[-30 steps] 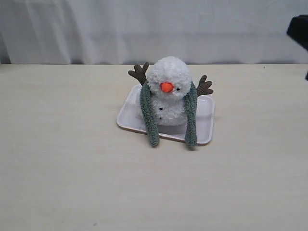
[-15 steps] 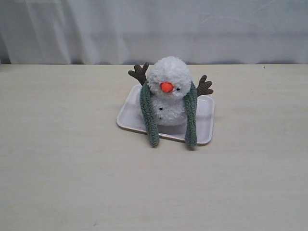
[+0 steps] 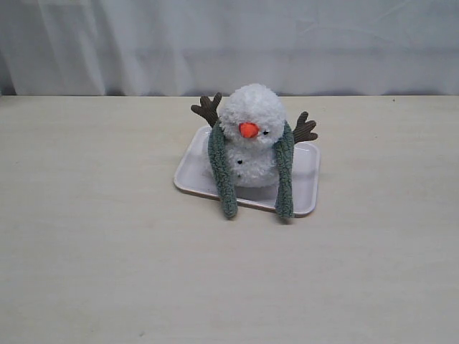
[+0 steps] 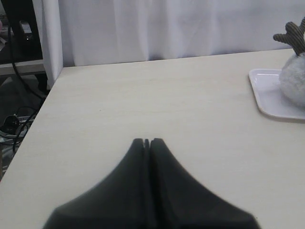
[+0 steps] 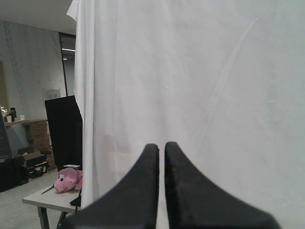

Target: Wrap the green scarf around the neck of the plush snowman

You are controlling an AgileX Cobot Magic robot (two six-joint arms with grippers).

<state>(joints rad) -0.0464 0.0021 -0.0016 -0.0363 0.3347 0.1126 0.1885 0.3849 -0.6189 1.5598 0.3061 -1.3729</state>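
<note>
Left wrist view: shows left gripper (image 4: 147, 141) pressed shut, empty, over pale bench (image 4: 143, 95); likewise right gripper (image 5: 161, 145), closed on nothing. Beyond, finds green scarf (image 3: 285, 168) draped behind plush snowman's neck (image 3: 247, 145), ends trailing off white tray (image 3: 307, 183). Looks soft, light, limp; calls for pinching near an end. Ends at white curtain (image 3: 229, 43).

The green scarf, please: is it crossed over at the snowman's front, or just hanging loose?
Hanging loose: both ends of the green scarf drop separately down either side of the snowman, uncrossed.

White snowman (image 3: 251, 106), orange nose (image 3: 248, 130), grey-green scarf (image 3: 285, 172), brown twig arms (image 3: 209, 109), white tray (image 3: 191, 169).
</note>
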